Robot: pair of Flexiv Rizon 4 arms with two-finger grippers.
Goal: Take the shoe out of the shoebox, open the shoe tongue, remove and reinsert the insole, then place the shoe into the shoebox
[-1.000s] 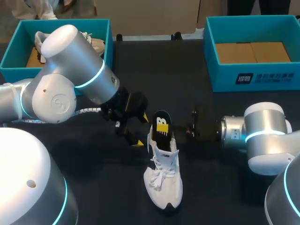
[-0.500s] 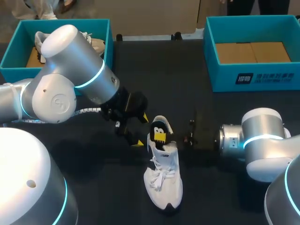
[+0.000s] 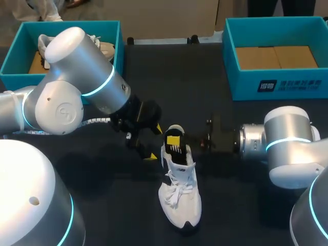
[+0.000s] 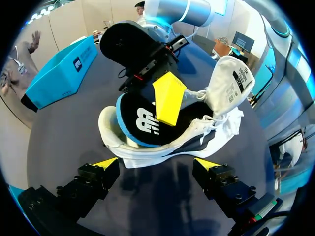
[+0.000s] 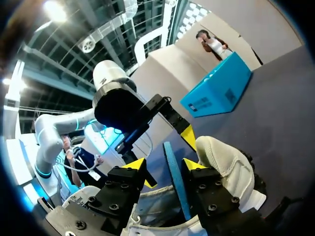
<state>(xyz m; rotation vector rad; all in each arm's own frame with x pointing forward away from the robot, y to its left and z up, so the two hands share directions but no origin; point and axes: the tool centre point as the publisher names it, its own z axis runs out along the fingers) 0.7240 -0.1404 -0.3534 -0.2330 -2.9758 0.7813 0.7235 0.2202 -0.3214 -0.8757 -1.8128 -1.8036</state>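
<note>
The white shoe (image 3: pixel 179 205) lies on the dark table, toe toward me, tongue pulled open. A black insole with a blue edge (image 3: pixel 174 150) stands slanted in its heel, partly inside. My right gripper (image 3: pixel 173 139) comes in from the right with its fingers on either side of the insole's top end. In the right wrist view the insole (image 5: pixel 173 177) leans against one finger, with a gap to the other, so the gripper (image 5: pixel 166 164) is open. My left gripper (image 4: pixel 156 164) is open and empty just left of the heel (image 4: pixel 115 142); the insole (image 4: pixel 140 123) shows ahead of it.
A teal shoebox (image 3: pixel 13 56) at the back left holds another light shoe (image 3: pixel 102 48). A second teal shoebox (image 3: pixel 277 87) at the back right shows only its brown floor. My left arm's elbow (image 3: pixel 66 87) bulks over the table's left part.
The insole still stands in the heel, partly inside the shoe. My right gripper has moved only a little, and its fingers have parted. The left arm stayed still.
</note>
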